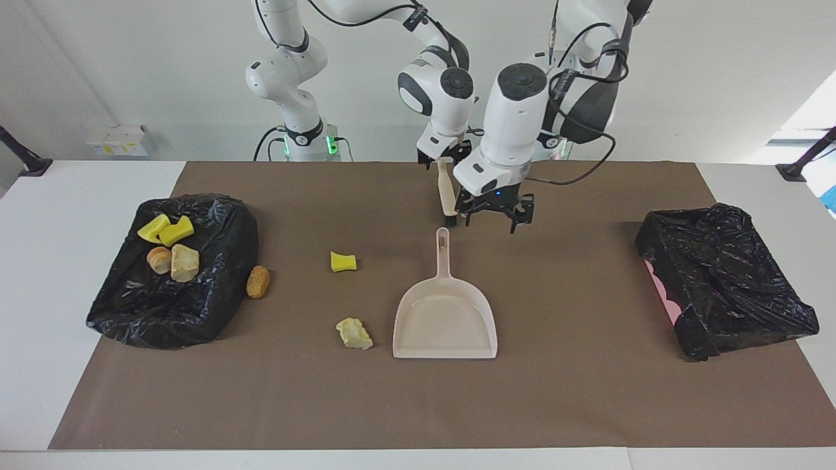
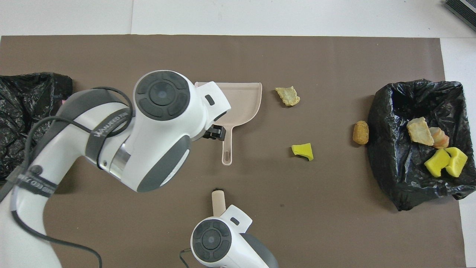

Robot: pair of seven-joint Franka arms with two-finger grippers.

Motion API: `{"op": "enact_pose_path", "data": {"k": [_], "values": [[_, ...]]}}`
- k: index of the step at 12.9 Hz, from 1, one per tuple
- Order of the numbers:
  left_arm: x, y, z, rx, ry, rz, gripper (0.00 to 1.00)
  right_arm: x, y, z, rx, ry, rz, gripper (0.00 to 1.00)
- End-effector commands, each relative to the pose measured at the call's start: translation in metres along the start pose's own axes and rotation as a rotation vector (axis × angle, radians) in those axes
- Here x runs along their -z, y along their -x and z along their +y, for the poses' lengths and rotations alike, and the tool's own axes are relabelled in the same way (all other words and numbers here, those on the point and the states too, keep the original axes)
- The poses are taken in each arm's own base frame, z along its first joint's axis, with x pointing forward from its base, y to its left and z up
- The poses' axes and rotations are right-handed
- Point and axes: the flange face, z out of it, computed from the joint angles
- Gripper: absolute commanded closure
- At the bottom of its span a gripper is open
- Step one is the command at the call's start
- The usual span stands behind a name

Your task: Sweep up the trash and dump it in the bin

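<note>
Both views are bright and evenly lit by diffuse light. Shadows are faint and short, lying close under the dustpan [image 1: 445, 316] and the scattered pieces. The crinkled black bag [image 1: 725, 287] shows small specular highlights. In the facing view, daylight overexposes a patch at the right edge. Focus is sharp throughout; no motion blur or edge distortion is evident.

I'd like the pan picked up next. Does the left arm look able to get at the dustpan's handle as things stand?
Probably yes. The left gripper hangs open beside the handle end of the dustpan, whose handle lies bare. The brush by the right gripper is close, so clearance looks tight.
</note>
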Motion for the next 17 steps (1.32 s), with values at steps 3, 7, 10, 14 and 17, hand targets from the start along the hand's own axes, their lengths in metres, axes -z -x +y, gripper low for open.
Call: {"op": "enact_pose_path", "data": {"k": [3,7,10,14,17], "values": [[-0.057,0.009,0.043,0.051,0.04,0.027,0.0,-0.01,0.017,0.002,-0.021,-0.019,-0.014,0.36],[-0.106,0.015,0.057,0.056,0.018,0.007,0.0,-0.018,0.021,-0.002,-0.011,-0.011,-0.019,0.39],[-0.112,0.014,0.056,0.073,-0.008,0.02,0.0,-0.019,0.022,-0.003,-0.018,-0.034,-0.041,0.44],[-0.115,0.015,0.056,0.07,-0.008,0.012,0.38,-0.021,0.021,-0.006,-0.029,-0.066,-0.05,0.9],[-0.113,0.015,0.057,0.064,-0.008,0.014,0.93,-0.031,0.023,-0.011,-0.027,-0.049,-0.065,1.0]]}}
